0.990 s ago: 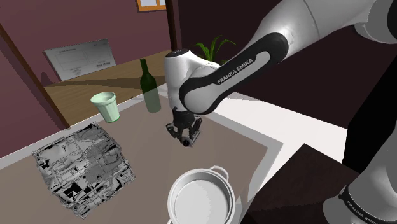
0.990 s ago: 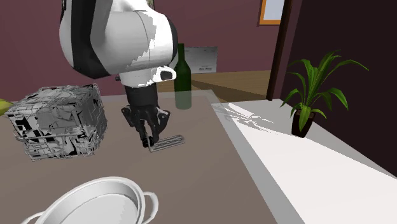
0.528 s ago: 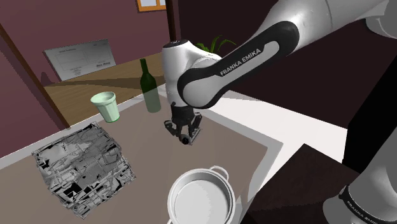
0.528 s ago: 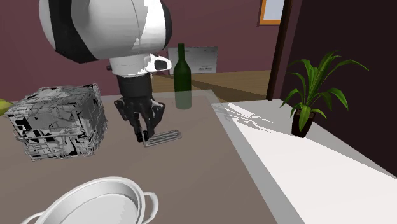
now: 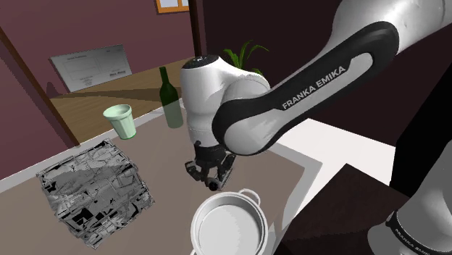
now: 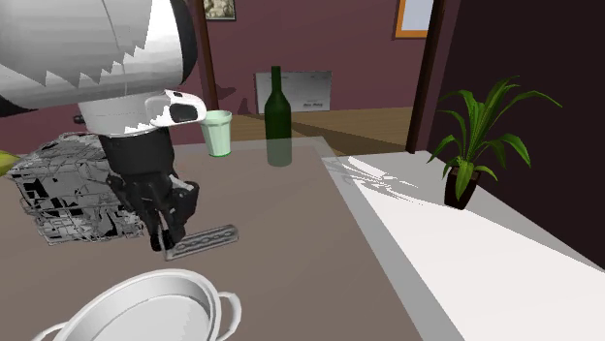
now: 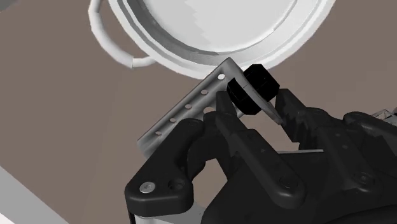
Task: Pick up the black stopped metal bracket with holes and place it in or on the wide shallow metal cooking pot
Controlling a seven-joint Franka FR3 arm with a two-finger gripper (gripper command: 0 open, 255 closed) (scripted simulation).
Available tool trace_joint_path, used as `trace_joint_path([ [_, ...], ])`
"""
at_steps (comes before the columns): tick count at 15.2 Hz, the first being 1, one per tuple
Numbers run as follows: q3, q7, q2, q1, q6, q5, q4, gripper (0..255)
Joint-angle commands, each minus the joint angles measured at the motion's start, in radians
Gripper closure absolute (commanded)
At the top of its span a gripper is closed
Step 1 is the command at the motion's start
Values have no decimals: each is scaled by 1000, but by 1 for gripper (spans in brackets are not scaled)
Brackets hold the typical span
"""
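My black gripper (image 6: 167, 239) is shut on one end of the bracket (image 6: 203, 238), a grey angled strip with a row of holes. In the wrist view the bracket (image 7: 189, 105) runs out from between the fingers of the gripper (image 7: 254, 102), with a black knob (image 7: 256, 84) at its corner. The wide shallow grey pot (image 7: 203, 25) with loop handles lies just beyond the bracket's tip. From the shoulder camera the gripper (image 5: 211, 182) hangs right at the far rim of the pot (image 5: 228, 230). The pot (image 6: 145, 312) is empty.
On the brown table stand a green bottle (image 5: 171, 101), a pale green cup (image 5: 122, 121) and a crumpled silver box (image 5: 94, 192). A white ledge (image 6: 465, 252) borders the table on the second exterior view's right, with a potted plant (image 6: 475, 145) on it.
The gripper has carried the bracket away from the bottle and toward the pot, down in the shoulder view and to the left in the second exterior view. It stays shut.
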Motion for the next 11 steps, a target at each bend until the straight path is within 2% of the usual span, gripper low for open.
trace_joint_path([
  [1,20,28,-37,17,5,21,-37,255],
  [8,103,167,-111,102,11,70,-109,255],
  [11,103,184,-83,103,50,46,-125,255],
])
